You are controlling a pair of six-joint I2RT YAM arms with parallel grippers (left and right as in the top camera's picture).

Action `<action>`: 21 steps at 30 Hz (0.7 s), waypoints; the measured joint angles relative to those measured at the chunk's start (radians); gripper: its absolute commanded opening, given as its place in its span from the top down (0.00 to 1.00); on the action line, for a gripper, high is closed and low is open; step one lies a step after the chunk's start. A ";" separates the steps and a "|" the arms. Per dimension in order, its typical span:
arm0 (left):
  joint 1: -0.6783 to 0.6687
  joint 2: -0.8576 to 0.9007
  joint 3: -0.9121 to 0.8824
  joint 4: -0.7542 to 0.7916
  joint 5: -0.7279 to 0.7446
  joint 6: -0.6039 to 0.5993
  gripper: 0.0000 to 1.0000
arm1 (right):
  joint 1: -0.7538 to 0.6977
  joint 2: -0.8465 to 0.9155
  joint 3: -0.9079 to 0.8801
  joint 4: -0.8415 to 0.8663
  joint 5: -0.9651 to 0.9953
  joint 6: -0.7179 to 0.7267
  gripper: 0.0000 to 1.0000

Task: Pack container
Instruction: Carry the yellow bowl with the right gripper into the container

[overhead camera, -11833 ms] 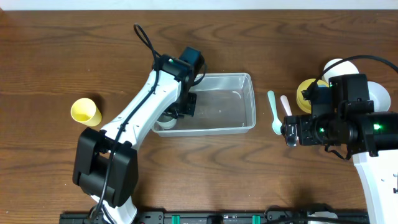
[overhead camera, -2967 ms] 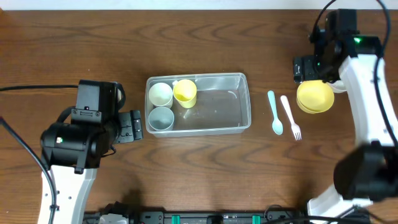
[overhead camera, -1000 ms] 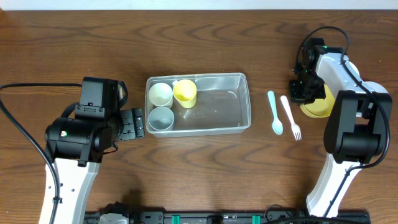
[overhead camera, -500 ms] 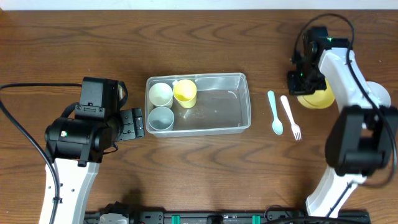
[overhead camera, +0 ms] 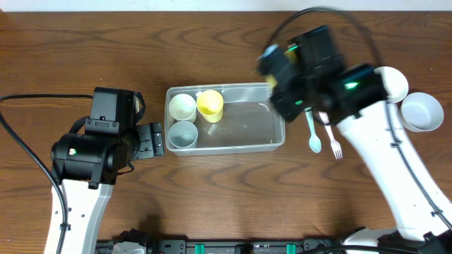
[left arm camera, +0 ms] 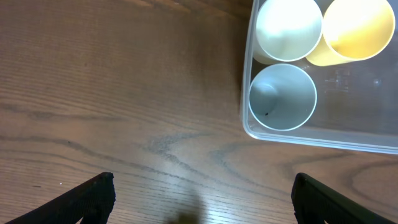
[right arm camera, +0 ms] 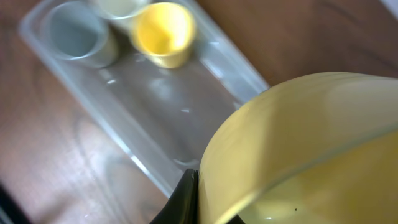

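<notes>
Wood table (overhead camera: 70, 56): brown, carries everything.
Clear tub: the container (overhead camera: 247, 125) sits mid-table, long side running left to right; its middle and right floor is bare.
Right arm (overhead camera: 367, 134): blurred in the overhead view, reaching over the container's right end.
Right hand: right gripper (right arm camera: 196, 199) pinches the rim of the yellow bowl (right arm camera: 311, 155) – the bowl is in the air above the container's right part, not yet set down.
Left hand: left gripper (left arm camera: 202, 190) has its fingers spread wide and holds nothing, just beside the container's left wall.
Bowls left out: white bowl (overhead camera: 422, 111) on the table far right; second white bowl (overhead camera: 395, 79) next to it, half hidden by the arm.
Cups: cream cup (overhead camera: 182, 106), yellow cup (overhead camera: 210, 104) and grey-blue cup (overhead camera: 183, 133) stand upright, packed close in the container's left end.
Utensils: teal spoon (overhead camera: 314, 143) and white fork (overhead camera: 333, 143) lie side by side on the table, right of the container.
Progress: judged under halfway – cups are in and one bowl is on its way; two bowls, spoon and fork are left.
</notes>
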 measured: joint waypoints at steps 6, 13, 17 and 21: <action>0.000 0.000 0.000 0.000 0.000 0.000 0.09 | 0.100 0.122 0.000 0.041 -0.003 0.013 0.97; 0.000 0.000 0.000 0.000 0.000 0.000 0.09 | 0.104 0.278 -0.001 0.056 0.001 0.084 0.97; 0.000 0.000 0.000 0.000 0.000 0.000 0.10 | 0.104 0.352 -0.001 0.070 0.002 0.100 0.97; 0.000 0.000 0.000 0.000 0.000 0.000 0.09 | 0.104 0.397 -0.002 0.081 0.015 0.108 0.96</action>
